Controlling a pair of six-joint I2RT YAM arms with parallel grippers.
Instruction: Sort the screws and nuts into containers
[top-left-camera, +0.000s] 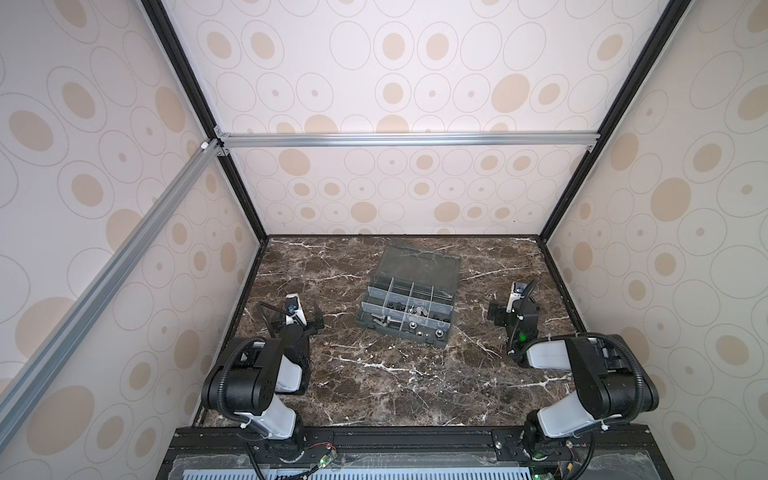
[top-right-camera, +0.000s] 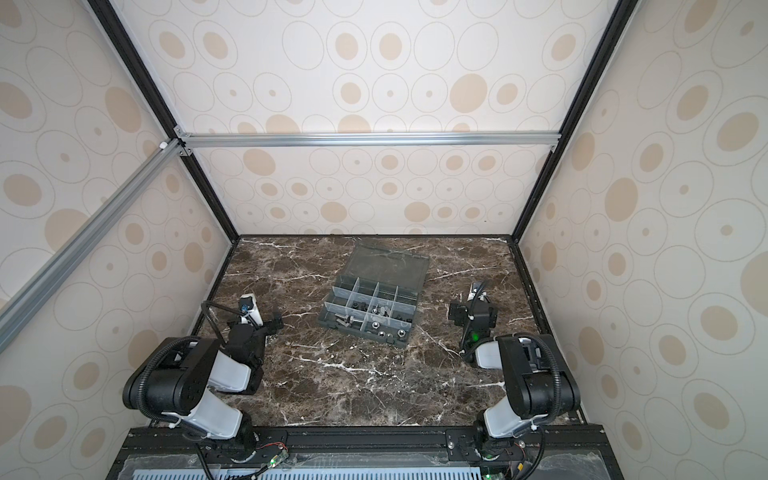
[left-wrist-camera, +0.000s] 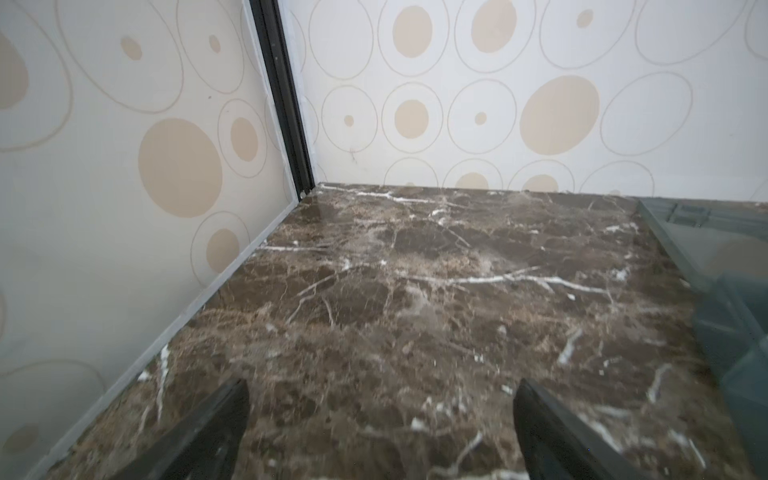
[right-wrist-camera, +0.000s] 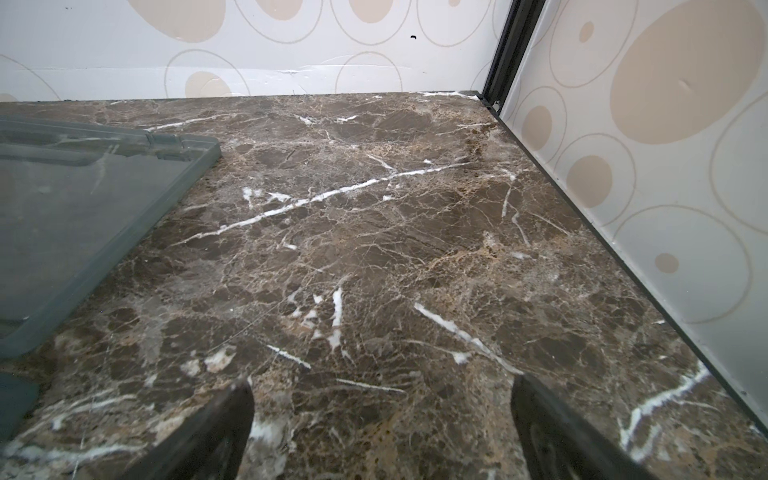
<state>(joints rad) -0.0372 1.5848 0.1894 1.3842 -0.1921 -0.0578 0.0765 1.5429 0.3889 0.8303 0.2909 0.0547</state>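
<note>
Left and right jaws stand wide, empty. Screws (top-left-camera: 382, 320) and nuts (top-left-camera: 413, 325) lie inside the containers (top-left-camera: 401, 336) on the tabletop (top-left-camera: 374, 386)

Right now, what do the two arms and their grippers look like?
The left arm and right arm have bulky black joint housings and pale grey-white links, with black ribbed cable hose looping alongside. The right arm shows a small green light. The left gripper and right gripper each have two dark, flat, tapered fingers.

Smoky-grey organizer box (top-left-camera: 419, 266), brown white-veined marble table (top-left-camera: 374, 386), cream walls (top-left-camera: 365, 104) with beige ovals
</note>
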